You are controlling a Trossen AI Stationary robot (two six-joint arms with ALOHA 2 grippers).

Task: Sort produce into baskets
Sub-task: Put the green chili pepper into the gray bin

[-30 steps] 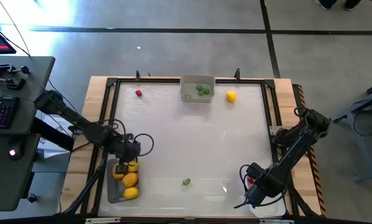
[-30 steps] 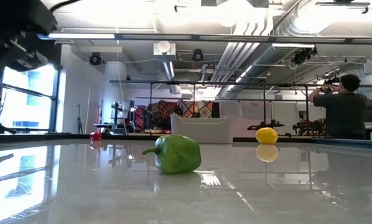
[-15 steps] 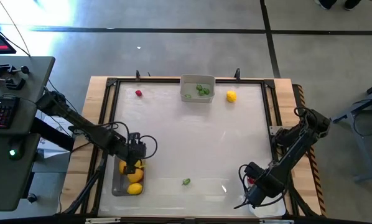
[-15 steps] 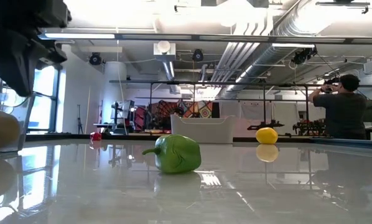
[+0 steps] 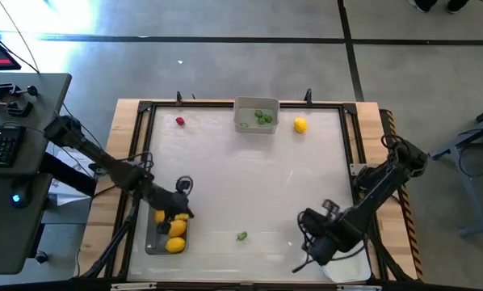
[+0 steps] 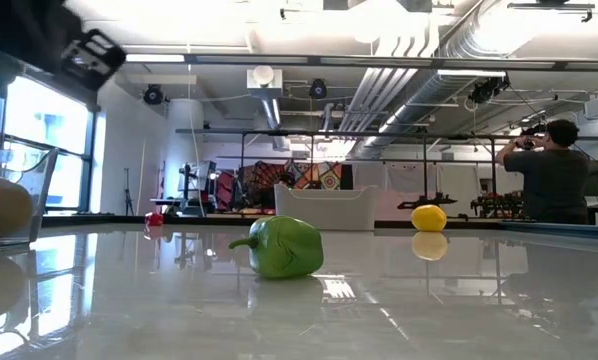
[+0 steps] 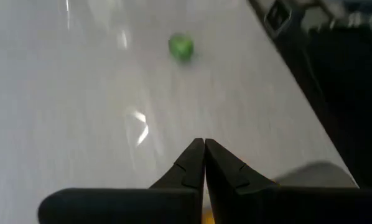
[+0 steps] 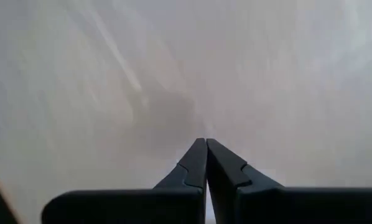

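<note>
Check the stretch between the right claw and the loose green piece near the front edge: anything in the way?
Nothing visible. Bare tabletop lies between the shut right claw and the green piece.

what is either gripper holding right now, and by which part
Nothing. The left gripper is shut and empty, and so is the right gripper: each wrist view shows the fingertips pressed together with nothing between them.

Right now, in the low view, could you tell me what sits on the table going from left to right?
Clear bin holding a yellow fruit → red strawberry piece → green pepper-like piece → pale bin behind it → lemon.
</note>
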